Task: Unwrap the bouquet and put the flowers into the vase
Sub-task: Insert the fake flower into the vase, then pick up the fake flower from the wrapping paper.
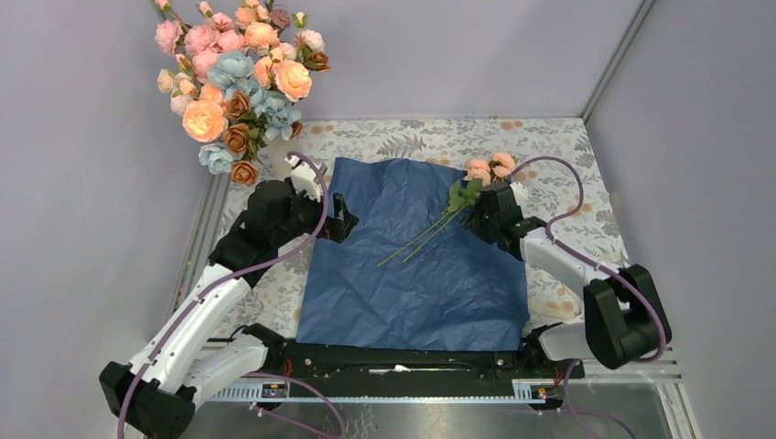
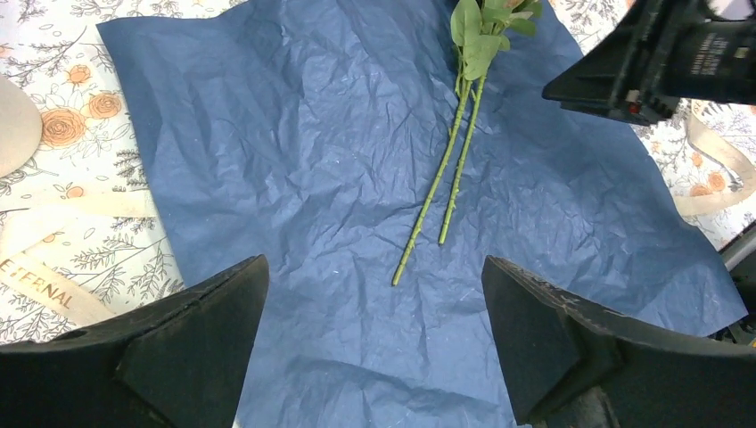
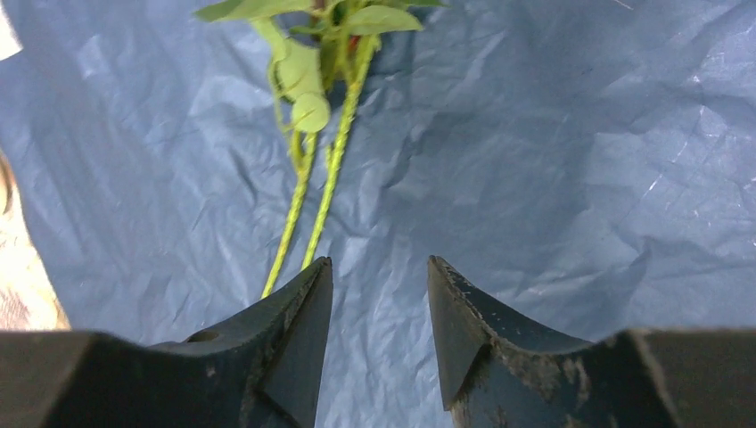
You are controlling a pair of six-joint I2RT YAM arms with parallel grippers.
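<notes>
The navy paper (image 1: 416, 265) of the bouquet lies spread flat on the table. Two flowers (image 1: 490, 167) with peach-pink blooms rest on its far right part, their green stems (image 2: 446, 178) running down toward the middle. A big bunch of flowers (image 1: 233, 82) stands at the far left; the vase under it is hidden. My right gripper (image 3: 380, 260) hovers low over the paper just right of the stems (image 3: 308, 201), jaws partly apart with only paper between them. My left gripper (image 2: 374, 260) is wide open above the paper's left side, holding nothing.
Cream ribbon (image 2: 53, 285) lies on the floral tablecloth (image 1: 549, 146) left of the paper, and another strip (image 2: 713, 169) lies at the right. Grey walls close in the back and sides. The arm bases' black rail (image 1: 403, 357) runs along the near edge.
</notes>
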